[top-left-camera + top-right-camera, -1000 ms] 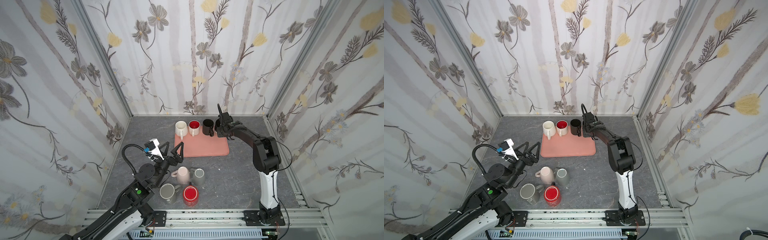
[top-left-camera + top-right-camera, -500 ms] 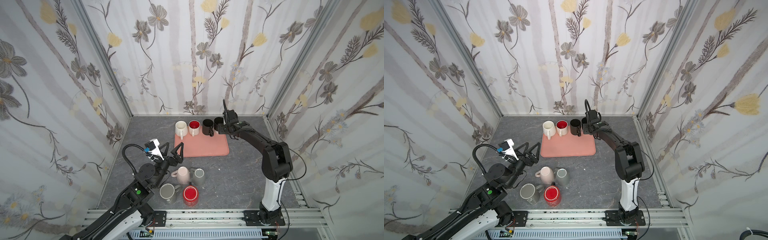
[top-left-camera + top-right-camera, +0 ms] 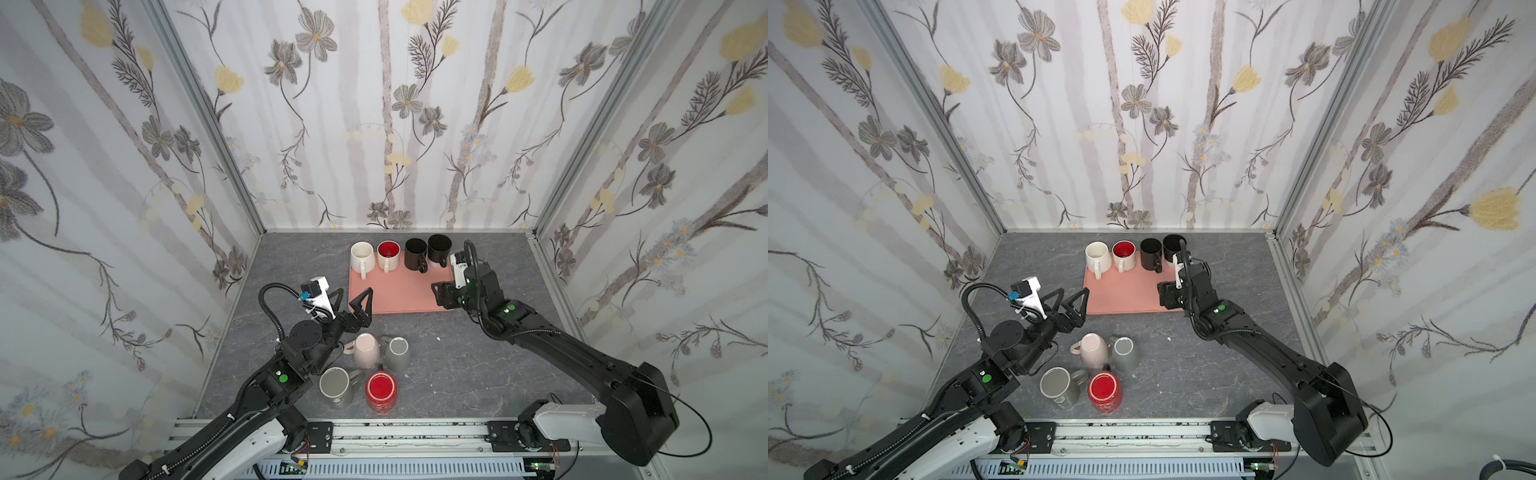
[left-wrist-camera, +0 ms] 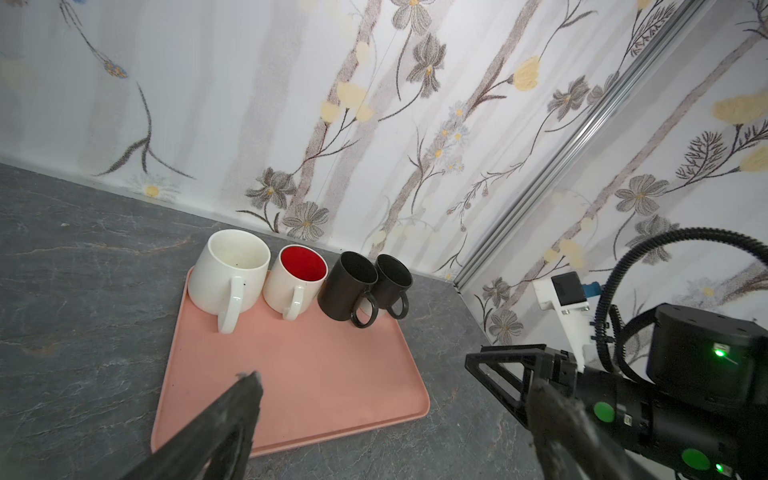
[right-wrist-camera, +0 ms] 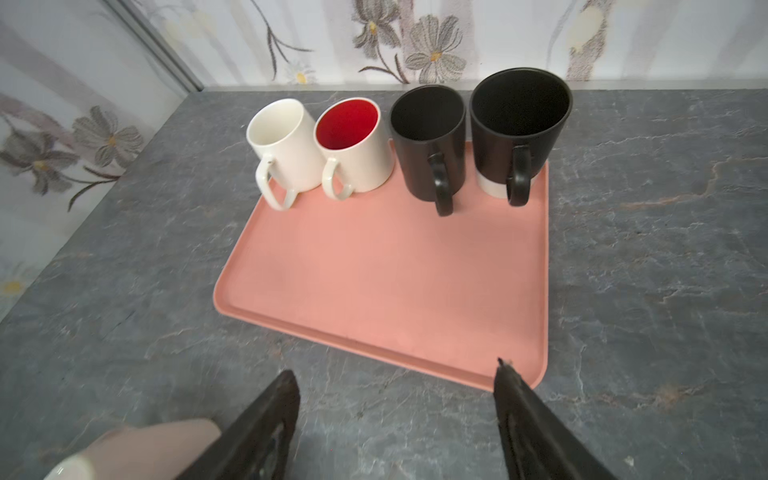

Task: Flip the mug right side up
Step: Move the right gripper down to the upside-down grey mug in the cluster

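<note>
Top views come first: in both top views we see a pink tray (image 3: 399, 299) on the far half of a grey stone-patterned tabletop (image 3: 457, 365). Four mugs stand upright in a row along its far edge, handles toward the front: a cream mug (image 3: 360, 254), a white mug with a red inside (image 3: 389, 254), a black mug (image 3: 415, 253) and, at the right end, a black mug with a white base (image 3: 439, 249). All look empty. Nearer the front, off the tray, a pink mug (image 3: 366, 351), a grey mug (image 3: 398, 354), a second grey mug (image 3: 336, 384) and a red mug (image 3: 381, 388) huddle together. Each shows what looks like a flat base on top, so we take them as not yet righted. The left gripper (image 3: 353, 293) hovers by the tray's near left corner, spread wide and empty. The right gripper (image 3: 438, 293) hangs over the near right corner, apart from the black mug with a white base. Wallpaper (image 3: 374, 104) with grey and yellow flowers closes three sides, and an aluminium rail (image 3: 415, 432) runs along the front. Left wrist view: we see the same four mugs upright with nothing in them, and this gripper's fingers (image 4: 232, 415) far apart. Right wrist view: its fingers (image 5: 266, 415) stand parted, holding nothing, with the tray's near edge beyond them and a blurred part of the pink mug beside one finger.
</note>
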Robot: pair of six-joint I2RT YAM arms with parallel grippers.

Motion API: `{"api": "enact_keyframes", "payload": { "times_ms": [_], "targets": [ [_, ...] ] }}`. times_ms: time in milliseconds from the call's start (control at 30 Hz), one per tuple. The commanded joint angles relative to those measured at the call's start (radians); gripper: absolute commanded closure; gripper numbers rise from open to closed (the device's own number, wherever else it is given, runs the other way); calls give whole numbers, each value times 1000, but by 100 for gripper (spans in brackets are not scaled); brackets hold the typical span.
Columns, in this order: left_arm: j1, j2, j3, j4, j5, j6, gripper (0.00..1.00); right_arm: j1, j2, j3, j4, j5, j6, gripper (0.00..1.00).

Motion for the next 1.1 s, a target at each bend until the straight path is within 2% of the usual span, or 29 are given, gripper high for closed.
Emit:
{"api": "enact_keyframes", "payload": {
  "times_ms": [0, 133, 233, 367, 433, 467, 567, 800, 1067],
  "targets": [
    [-2, 25, 16, -33, 19, -28, 0, 54, -87, -85, 141, -63, 19, 24],
    [-1, 62, 58, -106, 101, -20, 0, 144, -144, -230, 204, -82, 29, 24],
    [-3, 90, 89, -191, 117, -31, 0, 238, -157, -283, 220, -69, 21, 23],
    [-4, 75, 86, -251, 99, -44, 0, 354, -110, -288, 214, -45, 8, 21],
    [-4, 61, 75, -262, 73, -57, 0, 409, -71, -279, 220, -5, 1, 18],
    [-4, 55, 69, -264, 63, -60, 0, 440, -45, -267, 219, 24, -12, 12],
    [-4, 55, 60, -260, 48, -71, 0, 496, 30, -214, 202, 92, -38, 10],
    [-4, 71, 61, -255, 74, -59, 0, 517, 128, -159, 145, 204, -25, 7],
    [-5, 93, 69, -283, 106, -25, 0, 471, 95, -221, 77, 305, 70, 11]
  ]
}}
